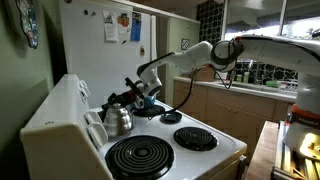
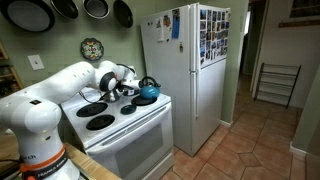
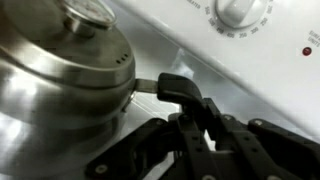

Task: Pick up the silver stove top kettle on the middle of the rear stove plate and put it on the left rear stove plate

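The white stove (image 1: 195,161) carries the large black coil burner (image 1: 140,156) in its black ring. Beyond it, beside the back panel (image 1: 60,110), stands the shiny domed silver kettle (image 1: 117,121) with its black handle. The pincer (image 1: 138,92) grips that handle

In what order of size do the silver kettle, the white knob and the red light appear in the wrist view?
Largest to smallest:
1. silver stove top kettle, though it lies nearest the camera
2. white knob, partly cut by the top edge
3. red light
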